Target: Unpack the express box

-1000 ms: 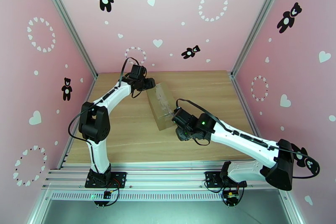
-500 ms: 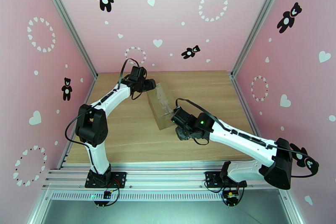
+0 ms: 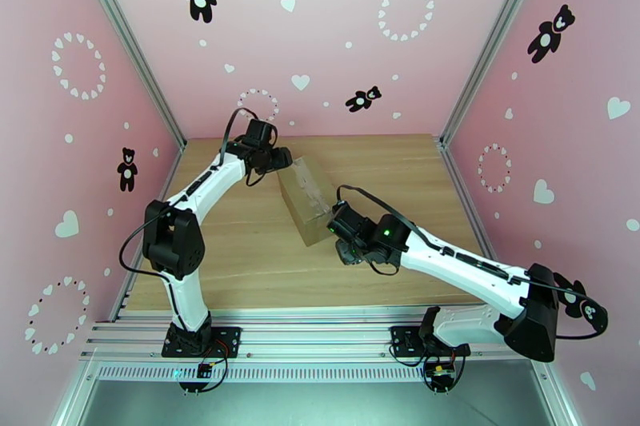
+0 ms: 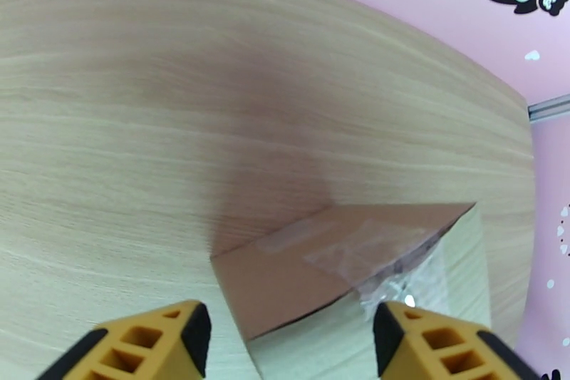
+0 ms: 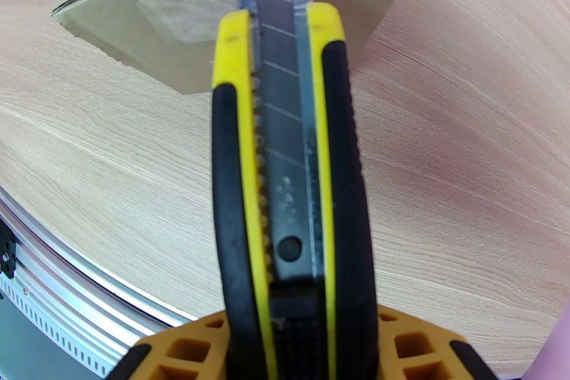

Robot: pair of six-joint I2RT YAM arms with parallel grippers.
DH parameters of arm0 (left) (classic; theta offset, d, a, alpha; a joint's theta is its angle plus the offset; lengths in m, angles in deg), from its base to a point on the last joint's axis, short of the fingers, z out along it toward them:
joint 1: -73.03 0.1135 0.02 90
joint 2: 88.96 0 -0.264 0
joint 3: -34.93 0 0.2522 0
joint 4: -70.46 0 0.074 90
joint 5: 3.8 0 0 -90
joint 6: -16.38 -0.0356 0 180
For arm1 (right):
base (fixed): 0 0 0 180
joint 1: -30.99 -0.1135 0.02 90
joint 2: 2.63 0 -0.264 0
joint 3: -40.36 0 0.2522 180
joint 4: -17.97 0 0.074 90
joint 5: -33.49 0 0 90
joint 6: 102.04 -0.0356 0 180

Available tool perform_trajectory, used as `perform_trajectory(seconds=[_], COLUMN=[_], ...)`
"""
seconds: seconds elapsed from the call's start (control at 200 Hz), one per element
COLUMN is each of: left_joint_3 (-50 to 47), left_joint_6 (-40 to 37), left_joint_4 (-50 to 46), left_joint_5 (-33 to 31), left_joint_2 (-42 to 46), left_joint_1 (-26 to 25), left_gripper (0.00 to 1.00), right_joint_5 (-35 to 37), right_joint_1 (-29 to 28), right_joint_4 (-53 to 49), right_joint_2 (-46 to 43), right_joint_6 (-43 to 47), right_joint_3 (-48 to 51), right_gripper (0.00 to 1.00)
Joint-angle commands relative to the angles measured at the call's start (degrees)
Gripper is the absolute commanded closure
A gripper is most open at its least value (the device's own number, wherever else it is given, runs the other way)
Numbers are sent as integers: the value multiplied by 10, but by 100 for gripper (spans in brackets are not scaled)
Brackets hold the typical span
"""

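The step in hand is slitting the tape so the flaps can come open. The express box [image 3: 306, 197] is lying closed on the wooden table [image 3: 240, 260], about mid-table, with its long axis running from far left to near right.

The right gripper [image 3: 334, 221] is clenching a yellow-and-black utility knife [image 5: 285, 182] by its handle and pointing it at the near-right end of the box. In the right wrist view the extended blade [image 5: 274, 32] is reaching the shiny clear tape [image 5: 182, 0] on the box top. Whether the edge is actually biting into the tape I cannot tell.

The left gripper [image 4: 292, 342] is hanging at the far-left end of the box with its jaws spread wide and released, grasping nothing. The taped corner of the carton is sitting between its yellow fingers [image 4: 146, 342], and a gap is showing on the left finger's side.

As I judge it, the cut is just starting and unpacking is a long way off. The next move is calling for the left gripper to draw away from that far end, back toward the near left. The knife would then be drawing along the seam, shallow enough to part the tape and spare whatever is inside.
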Motion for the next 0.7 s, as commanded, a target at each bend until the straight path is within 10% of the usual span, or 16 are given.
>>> perform_trajectory(seconds=[0.0,0.335,0.696], left_joint_3=[11,-213,-459], left_joint_6=[13,43,172], left_joint_4=[-38,-37,104], left_joint_5=[-37,-68,-80], left_joint_2=[39,235,364], left_joint_1=[4,-21,-170], left_gripper=[33,40,40], right_joint_5=[13,15,5], right_joint_1=[2,1,2], right_joint_4=[18,22,32], right_joint_2=[-20,-23,-20], right_joint_6=[-9,-8,-4], right_joint_3=[3,4,3], right_gripper=[100,100,100])
